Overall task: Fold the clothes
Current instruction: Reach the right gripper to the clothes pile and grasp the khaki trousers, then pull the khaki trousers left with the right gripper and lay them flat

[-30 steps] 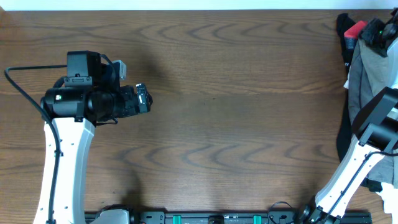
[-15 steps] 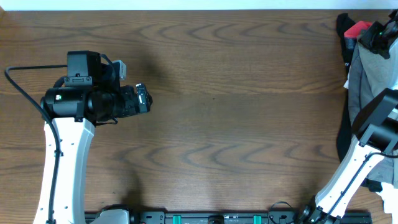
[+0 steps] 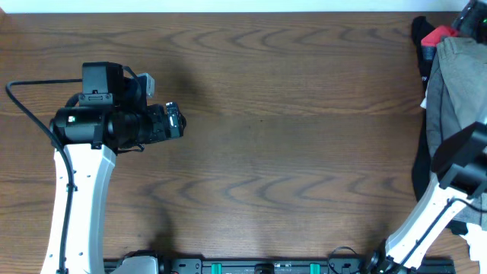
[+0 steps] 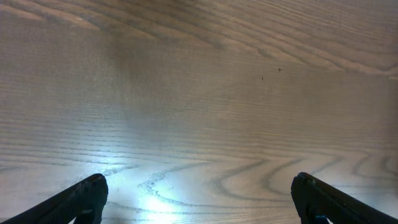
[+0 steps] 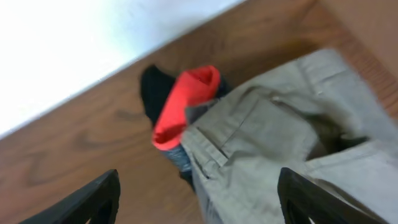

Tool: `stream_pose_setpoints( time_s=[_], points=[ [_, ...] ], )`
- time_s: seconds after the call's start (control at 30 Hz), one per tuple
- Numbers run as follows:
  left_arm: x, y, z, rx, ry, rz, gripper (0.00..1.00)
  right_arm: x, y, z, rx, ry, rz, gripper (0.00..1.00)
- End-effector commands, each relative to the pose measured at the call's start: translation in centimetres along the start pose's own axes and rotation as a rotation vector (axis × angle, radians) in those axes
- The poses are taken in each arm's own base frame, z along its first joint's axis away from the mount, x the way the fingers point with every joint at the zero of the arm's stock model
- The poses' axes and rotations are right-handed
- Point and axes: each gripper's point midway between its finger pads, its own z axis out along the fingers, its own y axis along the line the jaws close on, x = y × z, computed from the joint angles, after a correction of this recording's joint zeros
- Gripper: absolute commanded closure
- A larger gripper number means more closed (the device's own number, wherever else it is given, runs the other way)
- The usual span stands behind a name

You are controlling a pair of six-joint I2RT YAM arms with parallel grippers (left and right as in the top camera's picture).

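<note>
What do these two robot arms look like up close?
The left arm and right arm are white tubes with bulky black joints. A black cable loops off the left one. The left gripper and right gripper each have two black fingers.

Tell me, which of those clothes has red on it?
The small black-and-red cloth beside the khaki shorts; the shorts are plain beige all over.

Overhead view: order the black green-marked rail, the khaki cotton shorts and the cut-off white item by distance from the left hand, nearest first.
From the left hand:
1. Black green-marked rail, along the front edge.
2. Khaki cotton shorts, far right side.
3. Cut-off white item, front right corner.
</note>
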Motion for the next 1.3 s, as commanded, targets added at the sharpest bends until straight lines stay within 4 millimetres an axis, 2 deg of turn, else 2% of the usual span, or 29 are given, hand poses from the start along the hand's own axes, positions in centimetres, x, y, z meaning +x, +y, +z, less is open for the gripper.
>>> stream_pose_setpoints(
  time_s=[0.0, 0.17, 0.23, 0.27, 0.33, 0.37, 0.43, 0.5, 0.6, 0.73, 0.83, 0.93, 1.07, 1.17, 1.27],
  points=[
    [-0.1, -0.2, -0.2, 0.009, 0.000, 0.014, 0.04, 4.3, -1.6, 5.7, 0.057, 0.116, -0.015, 0.20],
    [-0.1, -0.2, -0.2, 0.009, 0.000, 0.013, 0.04, 6.2, -1.9, 8.6, 0.067, 0.150, -0.011, 0.20],
    [-0.1, -0.2, -0.2, 0.009, 0.001, 0.010, 0.04, 6.5, -2.0, 9.0, 0.073, 0.153, 0.000, 0.25],
    [-0.1, -0.2, -0.2, 0.009, 0.001, 0.010, 0.04, 6.5, -2.0, 9.0, 0.073, 0.154, 0.004, 0.34],
    [-0.1, -0.2, -0.2, 0.009, 0.001, 0.010, 0.04, 6.5, -2.0, 9.0, 0.073, 0.154, 0.006, 0.75],
    [-0.1, -0.2, -0.2, 0.009, 0.001, 0.010, 0.04, 6.3, -1.9, 8.8, 0.072, 0.150, 0.006, 0.88],
    [-0.1, -0.2, -0.2, 0.009, 0.001, 0.010, 0.04, 6.0, -1.8, 8.2, 0.069, 0.148, 0.006, 0.99],
    [-0.1, -0.1, -0.2, 0.009, 0.001, 0.010, 0.04, 5.3, -1.6, 7.1, 0.060, 0.136, 0.006, 0.99],
    [-0.1, -0.2, -0.2, 0.009, 0.001, 0.010, 0.04, 3.3, -0.3, 4.0, 0.000, 0.095, 0.009, 0.99],
    [-0.1, -0.4, -0.2, 0.025, 0.003, 0.003, 0.04, 0.2, 2.3, -2.2, -0.130, 0.025, -0.001, 0.99],
    [-0.2, -0.5, -0.4, 0.025, -0.005, 0.007, 0.04, -0.8, 3.8, -6.2, -0.180, -0.006, -0.013, 0.99],
    [-0.7, -0.7, -1.2, 0.023, -0.036, 0.020, 0.04, -0.9, 5.7, -9.2, -0.219, -0.015, -0.035, 0.99],
    [-2.2, -0.9, -3.9, -0.014, -0.123, 0.043, 0.04, -0.2, 10.0, -12.4, -0.350, -0.012, -0.098, 0.99],
    [-3.1, -1.0, -6.9, -0.060, -0.204, 0.060, 0.04, 0.8, 14.1, -14.9, -0.475, -0.011, -0.185, 0.99],
    [-3.7, -0.8, -10.2, -0.124, -0.289, 0.070, 0.04, 3.0, 18.2, -16.8, -0.569, 0.031, -0.246, 0.99]
  ],
)
